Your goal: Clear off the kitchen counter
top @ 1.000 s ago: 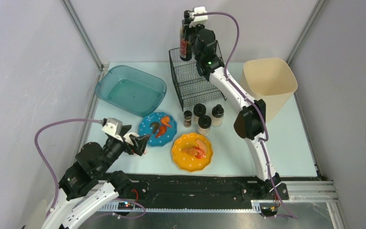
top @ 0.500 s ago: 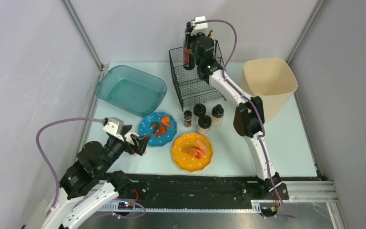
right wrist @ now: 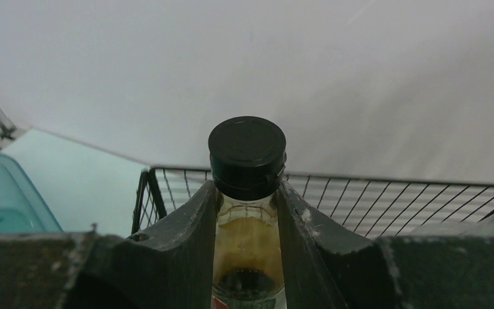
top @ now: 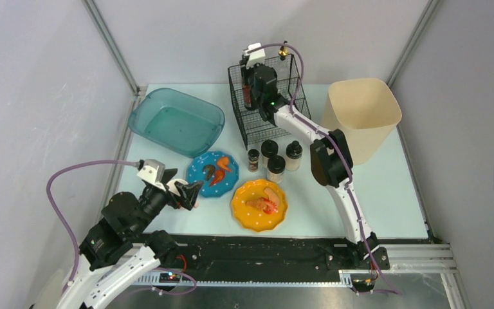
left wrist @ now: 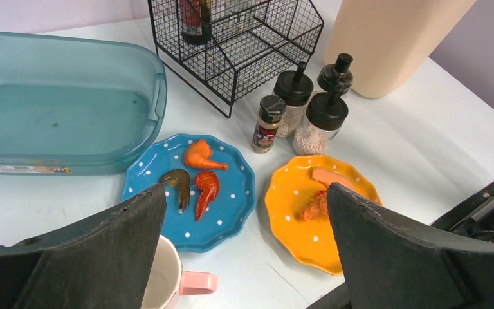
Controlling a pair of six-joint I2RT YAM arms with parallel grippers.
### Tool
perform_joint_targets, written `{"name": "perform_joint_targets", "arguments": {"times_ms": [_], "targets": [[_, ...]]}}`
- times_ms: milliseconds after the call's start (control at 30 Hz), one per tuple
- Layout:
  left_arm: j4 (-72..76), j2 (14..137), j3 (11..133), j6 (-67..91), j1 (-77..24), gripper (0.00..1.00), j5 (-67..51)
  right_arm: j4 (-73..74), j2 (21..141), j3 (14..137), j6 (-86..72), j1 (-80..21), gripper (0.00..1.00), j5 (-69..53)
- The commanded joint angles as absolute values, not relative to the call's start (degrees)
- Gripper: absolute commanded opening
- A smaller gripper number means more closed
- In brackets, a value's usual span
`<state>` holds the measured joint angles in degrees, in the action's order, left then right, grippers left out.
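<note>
Right gripper [right wrist: 247, 199] is pinching the bottle [right wrist: 247, 151] by the neck, just under the black cap, 1 finger on each side with no gap. The neck grip keeps the bottle upright and leaves the body free to go between the wires. The bottle is at the back-left corner of the wire rack [top: 267, 112], inside the frame. Can't tell if its base is seated yet. My read: this is the put-away step for the bottle.

Left gripper [top: 190, 193] is spread wide and holds nothing, hanging over the near-left of the worktop [top: 386, 193] with a mug [left wrist: 167, 280] right below it. It looks parked, out of the right arm's way.

The worktop is far from cleared. On it are the tub [top: 177, 121], a blue plate [top: 213, 172] and an orange plate [top: 259, 205] with food scraps, 4 small jars [top: 276, 168] in front of the rack, and a beige bin [top: 362, 112] at the back right.
</note>
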<state>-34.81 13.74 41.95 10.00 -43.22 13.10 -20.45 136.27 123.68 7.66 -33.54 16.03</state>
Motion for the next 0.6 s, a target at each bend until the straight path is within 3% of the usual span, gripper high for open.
{"name": "perform_joint_targets", "arguments": {"times_ms": [0,233,267,400,467,567], "targets": [[-33.1,13.6,41.9,8.9,-42.9,0.98,12.7,-31.8,132.5,120.2,9.0,-34.1,0.00,16.5],[-33.1,13.5,41.8,8.9,-42.8,0.98,12.8,-33.9,131.0,114.7,7.8,-34.4,0.02,18.7],[-33.1,13.5,41.8,8.9,-42.8,0.98,12.8,-34.1,130.6,113.8,7.6,-34.5,0.06,18.9],[-33.1,13.5,41.8,8.9,-42.8,0.98,12.9,-35.3,128.6,111.5,7.7,-34.8,0.45,20.9],[-33.1,13.5,41.8,8.9,-42.8,0.98,13.1,-35.4,127.2,110.7,7.9,-34.9,0.55,21.4],[-33.1,13.6,41.8,8.9,-42.9,0.98,13.2,-35.1,124.4,109.2,8.3,-35.3,0.61,21.6]]}}
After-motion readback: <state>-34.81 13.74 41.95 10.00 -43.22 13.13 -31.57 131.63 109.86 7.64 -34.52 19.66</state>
